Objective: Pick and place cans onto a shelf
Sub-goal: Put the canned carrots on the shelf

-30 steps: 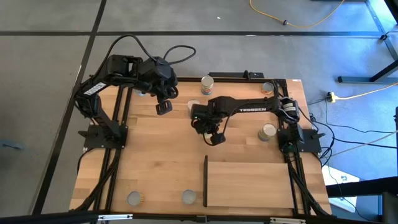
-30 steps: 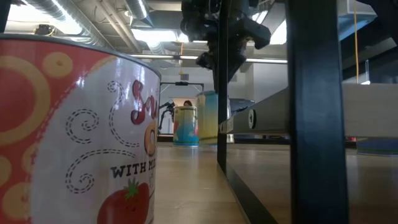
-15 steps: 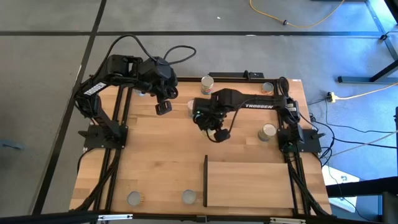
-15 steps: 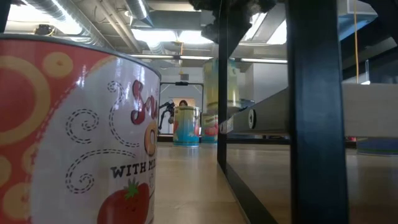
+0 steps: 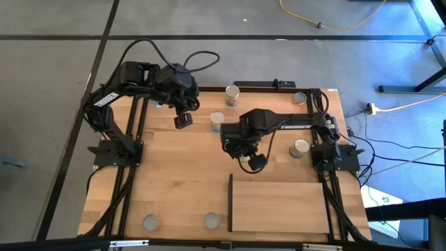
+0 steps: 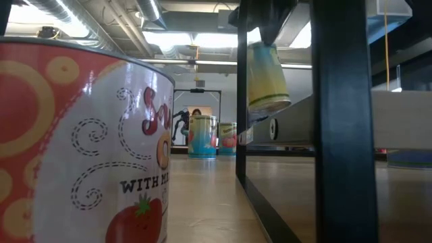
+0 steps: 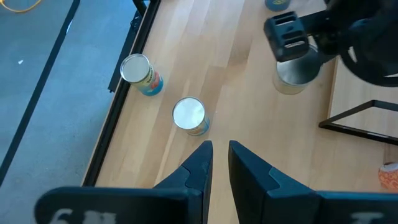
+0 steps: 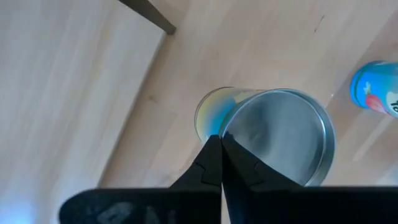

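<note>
My right gripper (image 5: 254, 162) hangs over the middle of the table, just beyond the shelf (image 5: 286, 206). It is shut on a yellow-green can with a grey metal top (image 8: 277, 146). In the low view this can (image 6: 267, 77) hangs tilted in the air. The shelf is a light-wood panel with a black upright edge (image 5: 230, 202). My left gripper (image 5: 183, 120) waits raised at the far left, its fingers (image 7: 200, 163) a narrow gap apart with nothing between them. Below it two cans (image 7: 189, 115) (image 7: 140, 74) stand upright on the table. My right gripper pinches the can's top rim (image 8: 231, 129) at one side between its two fingers, coming from above and pointing down. The can hangs below the fingers, tilted, its bottom swung off to one side and clear of the table.
More cans (image 5: 300, 148) stand at the far edge (image 5: 233, 95) (image 5: 300, 98), by the right arm's base and near the front edge (image 5: 150, 223) (image 5: 211, 222). A red-and-white can (image 6: 81, 148) fills the low view's left. Bare wood lies left of the shelf.
My right gripper has risen and gone toward the near edge and the shelf, staying shut on the can. The can has been lifted off the table and now hangs tilted. A can that the arm hid at the far middle now shows.
</note>
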Available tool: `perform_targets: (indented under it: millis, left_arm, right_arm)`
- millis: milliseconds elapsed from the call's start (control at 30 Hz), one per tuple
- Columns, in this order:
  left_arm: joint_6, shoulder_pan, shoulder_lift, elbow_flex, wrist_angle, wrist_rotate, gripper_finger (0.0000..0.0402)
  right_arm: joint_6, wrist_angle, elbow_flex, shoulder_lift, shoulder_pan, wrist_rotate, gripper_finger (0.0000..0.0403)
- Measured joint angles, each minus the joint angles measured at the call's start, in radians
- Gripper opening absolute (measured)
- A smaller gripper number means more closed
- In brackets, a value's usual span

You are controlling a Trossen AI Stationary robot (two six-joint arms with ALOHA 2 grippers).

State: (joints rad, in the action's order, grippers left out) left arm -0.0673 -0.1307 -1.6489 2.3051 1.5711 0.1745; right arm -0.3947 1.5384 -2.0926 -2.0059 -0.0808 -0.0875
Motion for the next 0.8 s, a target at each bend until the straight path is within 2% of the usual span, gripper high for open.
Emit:
perform_targets:
  millis: [300, 567, 800]
  left_arm:
    - [-0.002, 0.000, 0.000, 0.000, 0.000, 0.070, 0.0046]
    - [-0.035, 0.000, 0.000, 0.000, 0.000, 0.069, 0.0046]
    - [-0.021, 0.000, 0.000, 0.000, 0.000, 0.068, 0.0046]
  right_arm:
    - [0.005, 0.031, 0.000, 0.033, -0.078, 0.003, 0.0000]
    - [0.000, 0.033, 0.000, 0.061, -0.187, 0.007, 0.0000]
    - [0.116, -0.038, 0.000, 0.061, -0.281, 0.016, 0.0000]
